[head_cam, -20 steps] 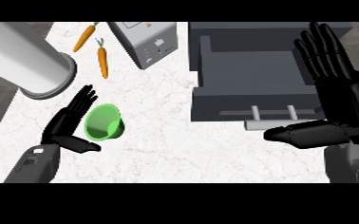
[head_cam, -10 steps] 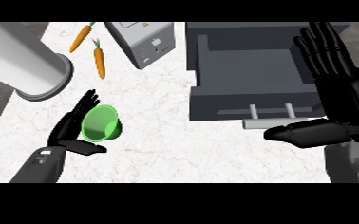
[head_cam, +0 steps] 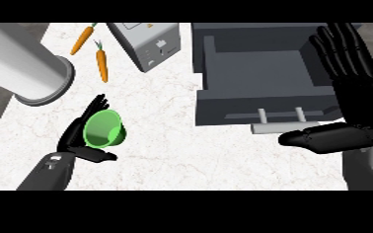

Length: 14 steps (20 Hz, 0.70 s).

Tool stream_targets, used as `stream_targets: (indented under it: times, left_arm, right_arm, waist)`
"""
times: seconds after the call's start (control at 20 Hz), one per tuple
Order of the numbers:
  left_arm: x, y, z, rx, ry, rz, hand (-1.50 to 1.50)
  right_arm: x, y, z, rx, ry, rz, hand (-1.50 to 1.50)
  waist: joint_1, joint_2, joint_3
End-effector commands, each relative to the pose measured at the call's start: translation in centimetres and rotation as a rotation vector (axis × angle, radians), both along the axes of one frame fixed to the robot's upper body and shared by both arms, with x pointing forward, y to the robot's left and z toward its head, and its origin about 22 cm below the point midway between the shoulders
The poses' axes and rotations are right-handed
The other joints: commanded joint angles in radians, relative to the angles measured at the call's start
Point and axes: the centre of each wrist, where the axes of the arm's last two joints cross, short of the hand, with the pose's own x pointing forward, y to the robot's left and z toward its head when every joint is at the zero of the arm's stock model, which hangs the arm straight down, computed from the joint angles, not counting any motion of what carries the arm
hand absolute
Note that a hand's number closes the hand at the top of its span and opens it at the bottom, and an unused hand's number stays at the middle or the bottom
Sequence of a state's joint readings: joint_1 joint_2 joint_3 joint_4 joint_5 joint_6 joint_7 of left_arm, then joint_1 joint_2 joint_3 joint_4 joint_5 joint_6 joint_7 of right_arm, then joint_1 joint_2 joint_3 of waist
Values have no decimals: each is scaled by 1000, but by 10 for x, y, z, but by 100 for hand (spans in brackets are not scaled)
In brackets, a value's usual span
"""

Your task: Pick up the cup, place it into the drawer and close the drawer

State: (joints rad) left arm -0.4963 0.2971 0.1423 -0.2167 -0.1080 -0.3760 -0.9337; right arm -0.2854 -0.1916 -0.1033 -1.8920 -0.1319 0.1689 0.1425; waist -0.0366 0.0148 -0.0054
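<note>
Standing upright near the desk's (head_cam: 182, 128) left front edge, the green cup (head_cam: 104, 128) sits cradled in the left robot hand (head_cam: 82, 139), fingers curling behind it and thumb under its rim. The step in hand looks like securing that hold before lifting. Closing fully round the cup's wall, then raising it straight, should keep it from tipping over. The open drawer (head_cam: 262, 71) waits at the desk's right back; the right robot hand (head_cam: 342, 79) rests there, fingers spread.

green cup (head_cam: 103, 128), grey drawer (head_cam: 258, 74)
</note>
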Motion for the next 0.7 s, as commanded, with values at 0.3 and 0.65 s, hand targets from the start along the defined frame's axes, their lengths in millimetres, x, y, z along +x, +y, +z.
stream_targets:
  times: [0.3,0.65]
  left_arm:
    - [3,-29,-9,-175,-59,-117,-150]
    - [16,-25,4,-254,-154,-182,150]
  right_arm:
    - [10,-9,4,-25,1,-13,-150]
    - [2,-14,-1,-10,2,-16,-150]
  waist:
    - [3,2,0]
    - [4,-1,0]
